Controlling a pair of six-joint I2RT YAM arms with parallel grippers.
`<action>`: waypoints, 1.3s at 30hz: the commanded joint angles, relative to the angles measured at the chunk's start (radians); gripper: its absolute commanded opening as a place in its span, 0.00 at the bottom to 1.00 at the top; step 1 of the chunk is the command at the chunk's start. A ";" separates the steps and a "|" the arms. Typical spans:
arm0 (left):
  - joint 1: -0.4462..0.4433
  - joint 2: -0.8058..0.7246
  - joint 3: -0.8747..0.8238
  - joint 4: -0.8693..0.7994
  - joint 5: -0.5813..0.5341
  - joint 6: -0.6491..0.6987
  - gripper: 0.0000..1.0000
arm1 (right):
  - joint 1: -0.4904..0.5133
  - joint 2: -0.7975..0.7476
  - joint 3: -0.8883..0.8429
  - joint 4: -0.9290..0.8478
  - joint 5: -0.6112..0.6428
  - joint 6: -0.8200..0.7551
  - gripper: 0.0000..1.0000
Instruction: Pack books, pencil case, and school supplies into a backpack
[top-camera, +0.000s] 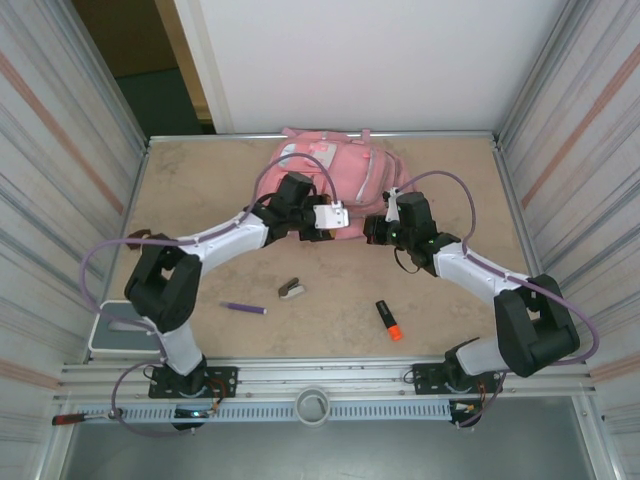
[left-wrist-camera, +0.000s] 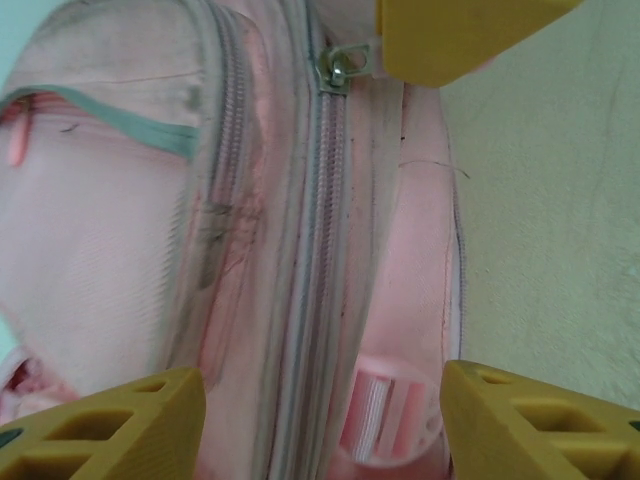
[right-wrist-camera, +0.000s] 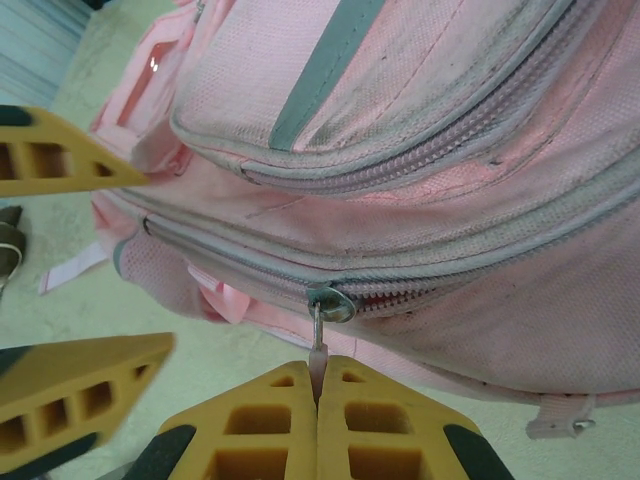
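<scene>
- Backpack (right-wrist-camera: 420, 120): a large pink woven-fabric bag lying on the table (top-camera: 200, 190), directly ahead of both grippers at the far side of the work surface.
- Its surface has several curved zip tracks in greyish pink, a grey-green trim stripe across one pocket, and dark smudges along the seams. The tracks seen in the wrist views lie closed, except the lowest one, which is parted just to the right of its slider in the right wrist view.
- Right gripper (right-wrist-camera: 318, 365): the jaws are pressed fully together on the thin metal zipper pull (right-wrist-camera: 318, 340). The pull hangs from a slider on the lowest zip track, just ahead of the fingertips.
- Left gripper (left-wrist-camera: 322, 372): the jaws stand wide apart and clasp nothing. The backpack's side panel and one zip track lie beyond the gap between them.
- In the right wrist view the left gripper's yellow fingers (right-wrist-camera: 70, 155) stand just beside the bag's end, to the left of the pinched pull.
- The two grippers face each other across the near edge of the bag, close together.
- Purple pen (top-camera: 243, 308) and stapler-like piece (top-camera: 291, 290): both lie on the table behind the left gripper, toward the arm bases, well apart from the bag.
- Orange-and-black highlighter (top-camera: 388, 320): lies behind the right gripper, toward the bases, also outside the bag.
</scene>
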 joint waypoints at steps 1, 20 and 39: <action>-0.016 0.042 0.047 0.036 -0.024 0.030 0.63 | 0.015 -0.042 0.039 0.019 -0.047 0.025 0.00; 0.049 0.017 -0.127 0.325 -0.014 0.126 0.00 | -0.037 -0.079 -0.005 -0.163 0.225 -0.080 0.00; 0.207 -0.054 -0.209 0.339 0.097 0.057 0.00 | -0.120 0.016 0.078 -0.224 0.115 -0.108 0.00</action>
